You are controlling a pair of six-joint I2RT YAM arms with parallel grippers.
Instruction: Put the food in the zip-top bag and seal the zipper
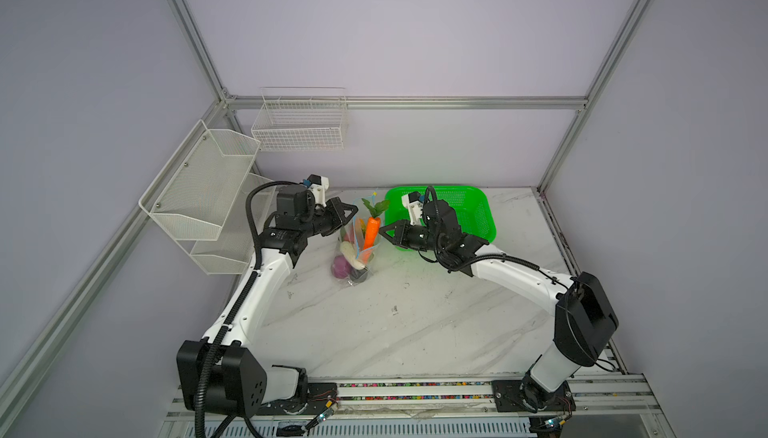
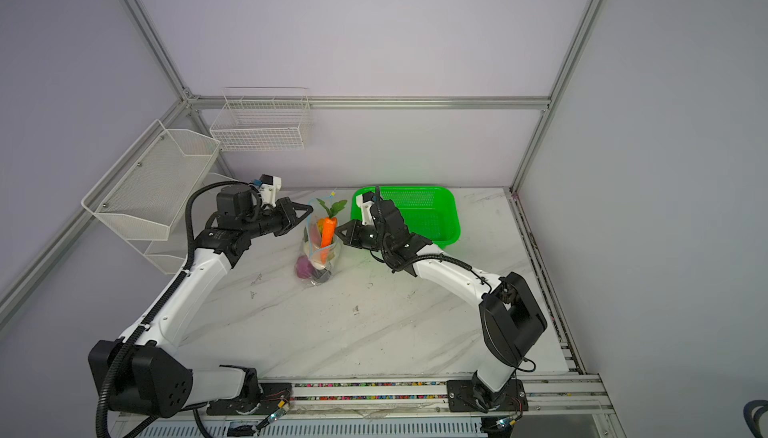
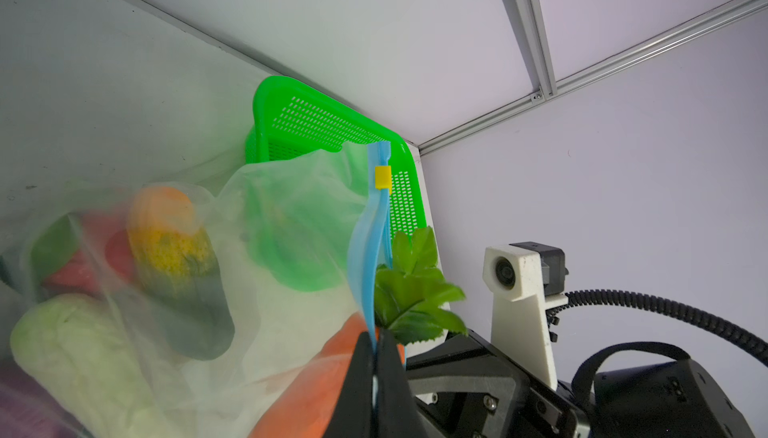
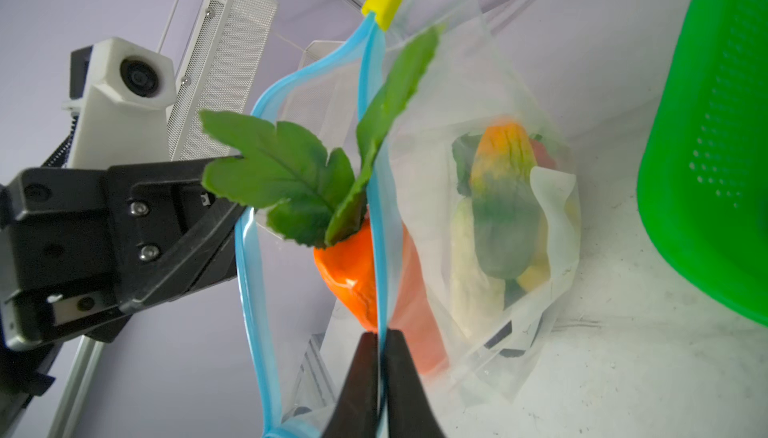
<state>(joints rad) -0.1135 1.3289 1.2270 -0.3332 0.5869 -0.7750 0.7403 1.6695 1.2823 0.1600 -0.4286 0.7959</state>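
The clear zip-top bag (image 1: pixel 358 251) (image 2: pixel 319 251) stands upright on the marble table between both grippers, its mouth open. Inside it lies the food: an orange carrot (image 1: pixel 370 232) (image 4: pixel 349 273) whose green leaves (image 4: pixel 282 169) poke out of the mouth, corn (image 3: pixel 174 248), a white oblong (image 3: pixel 79 352) and a purple onion (image 1: pixel 341 268). My left gripper (image 1: pixel 353 209) (image 3: pixel 376 340) is shut on one side of the blue zipper (image 3: pixel 370 257). My right gripper (image 1: pixel 381 230) (image 4: pixel 381 338) is shut on the opposite zipper (image 4: pixel 376 228) lip. The yellow slider (image 3: pixel 383 176) (image 4: pixel 383 0) sits at the far end.
A green perforated basket (image 1: pixel 461 215) (image 2: pixel 432 211) stands just behind my right gripper. White mesh shelves (image 1: pixel 203 190) hang on the left wall and a wire basket (image 1: pixel 299 124) on the back wall. Metal frame posts rise at the corners.
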